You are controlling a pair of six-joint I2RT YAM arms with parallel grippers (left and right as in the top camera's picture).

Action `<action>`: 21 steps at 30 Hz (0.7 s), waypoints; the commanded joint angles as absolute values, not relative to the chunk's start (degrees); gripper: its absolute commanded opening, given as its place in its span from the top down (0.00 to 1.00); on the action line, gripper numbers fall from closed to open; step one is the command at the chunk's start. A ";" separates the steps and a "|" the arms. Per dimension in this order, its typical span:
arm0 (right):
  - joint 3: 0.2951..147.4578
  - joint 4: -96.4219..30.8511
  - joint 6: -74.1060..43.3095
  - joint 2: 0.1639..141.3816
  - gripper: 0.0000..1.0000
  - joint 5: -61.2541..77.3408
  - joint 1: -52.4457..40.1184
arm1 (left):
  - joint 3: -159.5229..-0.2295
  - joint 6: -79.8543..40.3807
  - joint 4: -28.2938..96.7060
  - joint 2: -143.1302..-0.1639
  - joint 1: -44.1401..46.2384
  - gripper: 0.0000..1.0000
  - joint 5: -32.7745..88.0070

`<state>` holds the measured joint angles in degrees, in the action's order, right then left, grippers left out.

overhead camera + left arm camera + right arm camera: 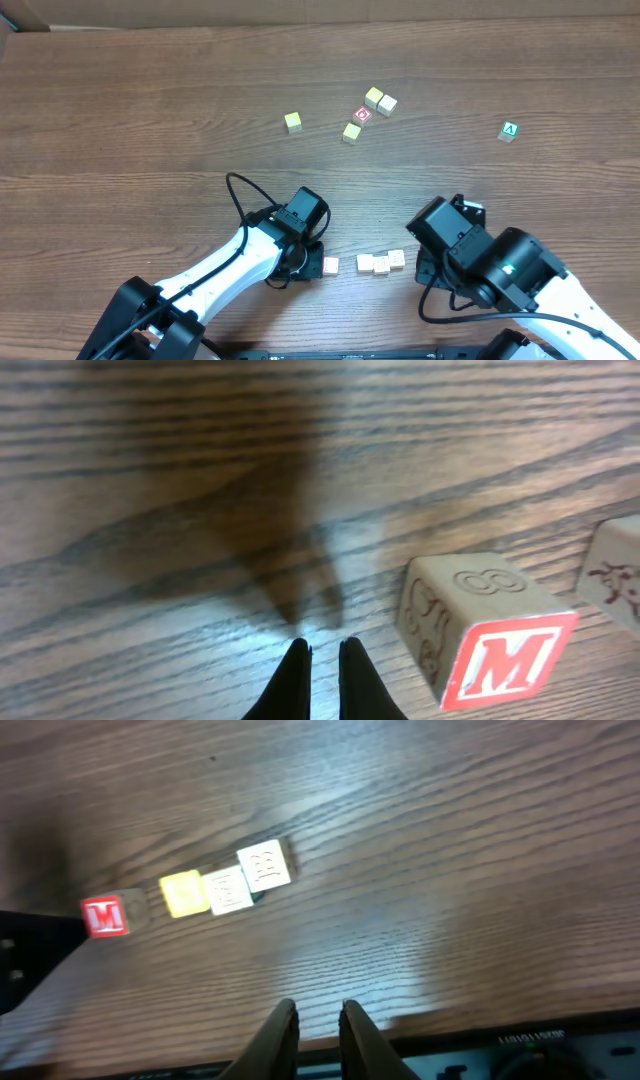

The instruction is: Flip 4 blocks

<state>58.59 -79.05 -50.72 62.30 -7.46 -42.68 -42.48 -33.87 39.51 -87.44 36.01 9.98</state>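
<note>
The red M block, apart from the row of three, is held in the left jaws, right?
Not held: the left wrist view shows the red M block on the table beside the left jaws, shut on nothing. It is apart from the row of three.

From my station the left arm [215, 268] reads as a smooth white shell over its long link, with boxy black housings at the joints and a thin black cable [238, 200] looping beside the wrist. The right arm [570, 300] is built alike: a white shell, a bulky round black motor housing bearing a small green light [510, 268], and black cabling curling beneath it. On my wrist feeds the left end effector [323, 678] and right end effector [316, 1038] each show two slim, glossy black fingers [296, 685] tapering to points
</note>
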 commanded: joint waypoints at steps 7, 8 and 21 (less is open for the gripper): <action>53.56 -74.78 -52.56 61.91 0.82 -8.14 -42.35 | -42.17 -32.38 35.42 -88.23 40.03 0.96 11.66; 53.56 -74.76 -52.58 61.93 0.82 -8.12 -42.35 | -42.17 -32.40 35.03 -88.44 40.42 0.96 11.66; 53.56 -75.31 -52.38 61.93 0.81 -8.14 -42.35 | -42.28 -34.61 30.79 -94.91 41.23 0.96 13.15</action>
<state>53.87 -75.24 -52.25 62.30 -7.51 -42.68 -43.42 -34.15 31.03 -92.09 40.91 13.21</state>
